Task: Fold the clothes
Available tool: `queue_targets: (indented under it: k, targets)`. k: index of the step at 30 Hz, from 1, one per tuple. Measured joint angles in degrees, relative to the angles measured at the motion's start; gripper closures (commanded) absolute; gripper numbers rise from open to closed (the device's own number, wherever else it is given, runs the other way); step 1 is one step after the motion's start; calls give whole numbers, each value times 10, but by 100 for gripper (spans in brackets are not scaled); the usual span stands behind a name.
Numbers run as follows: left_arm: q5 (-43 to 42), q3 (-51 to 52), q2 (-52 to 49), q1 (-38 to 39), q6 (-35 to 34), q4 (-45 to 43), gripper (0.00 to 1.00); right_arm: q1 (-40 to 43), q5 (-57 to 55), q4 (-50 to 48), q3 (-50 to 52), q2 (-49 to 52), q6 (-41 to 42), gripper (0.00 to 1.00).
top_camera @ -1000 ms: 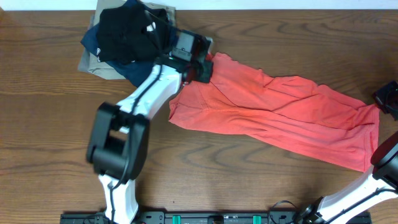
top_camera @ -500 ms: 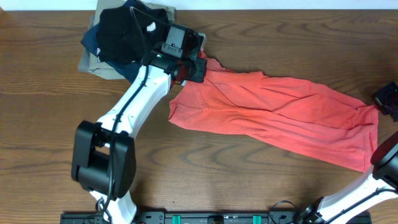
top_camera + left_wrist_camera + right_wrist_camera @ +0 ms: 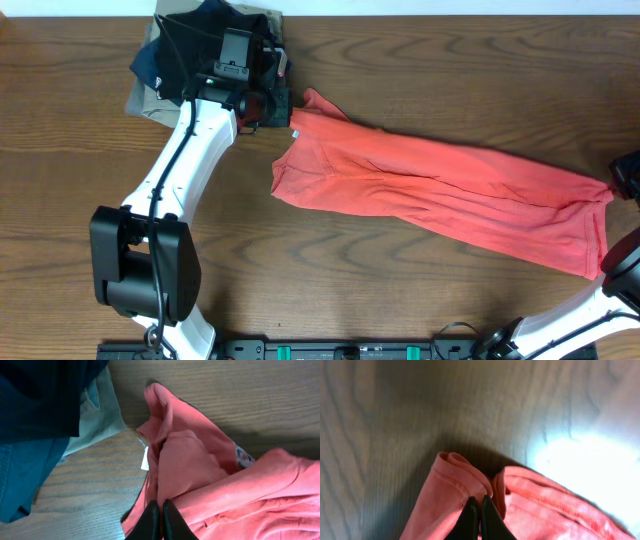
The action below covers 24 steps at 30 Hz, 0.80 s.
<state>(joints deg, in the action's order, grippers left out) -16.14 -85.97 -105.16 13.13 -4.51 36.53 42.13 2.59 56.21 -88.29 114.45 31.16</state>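
The clothes, a red-orange T-shirt (image 3: 440, 195), lie stretched in a long band across the table from upper left to the right edge. My left gripper (image 3: 283, 112) is shut on the shirt's upper left end, right beside the garment pile. In the left wrist view its black fingertips (image 3: 150, 520) pinch bunched red fabric (image 3: 185, 460), and a bit of printed lettering (image 3: 242, 456) peeks from a fold. My right gripper (image 3: 612, 187) is shut on the shirt's right end at the table's right edge. The right wrist view shows that gripper (image 3: 480, 507) pinching a rolled hem (image 3: 455, 490).
A pile of black, navy and khaki garments (image 3: 190, 60) sits at the back left, touching my left wrist. In the left wrist view, navy cloth (image 3: 35, 405) and pale cloth (image 3: 97, 415) lie close to the shirt's end. Bare wooden table (image 3: 420, 290) lies in front of the shirt.
My left gripper has pulled the shirt's upper end leftward, toward the garment pile. The shirt has drawn out longer and flatter. The right end has shifted slightly right.
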Motion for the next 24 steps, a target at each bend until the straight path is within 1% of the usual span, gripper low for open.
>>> queue_targets:
  k: [7,17,24]
  targets:
    - [0,0,0,2,0,10,94,10,-1,38,0,-15,30,99]
    - [0,0,-2,2,0,27,94,13,-25,126,-1,-77,63,99]
    - [0,0,-43,2,0,36,94,13,-40,182,-1,-80,77,99]
